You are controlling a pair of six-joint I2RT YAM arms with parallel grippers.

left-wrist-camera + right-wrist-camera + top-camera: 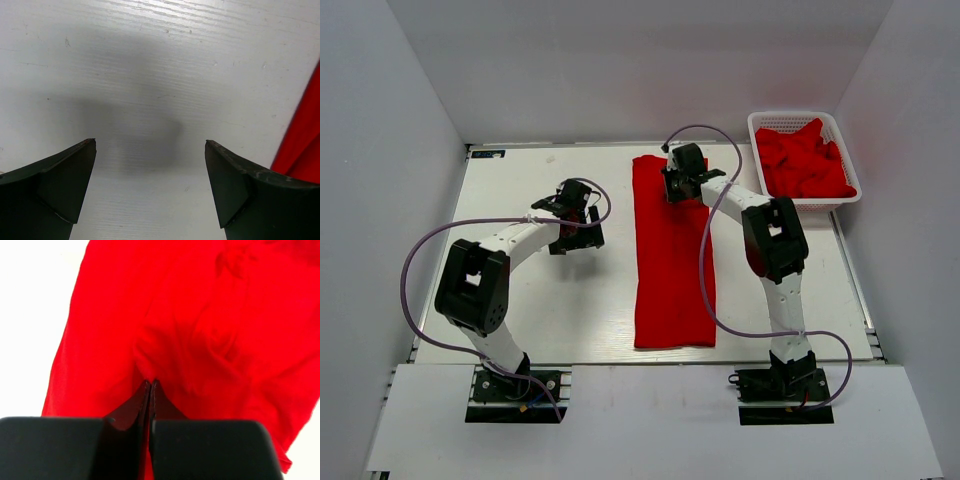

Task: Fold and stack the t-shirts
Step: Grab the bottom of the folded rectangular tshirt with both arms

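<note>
t-shirt [672, 270]: long folded strip, middle of tabletop [550, 300] | right jaws: clenched on cloth at its 12 o'clock end | left jaws: released, over tabletop at its 9 o'clock | risk: pinch may hold only the top layer; lifting would peel the fold open, and a one-sided pull could skew it

One plain bright red cloth t-shirt [672, 265] lay flat on the white table [550, 300], folded lengthwise into a long narrow strip running from the near edge toward the far edge, right of centre. Its far end was puckered into wrinkles. More crumpled red t-shirts [805, 160] sat heaped in the white lattice basket [790, 118] at the far right, apart from the strip.
</note>
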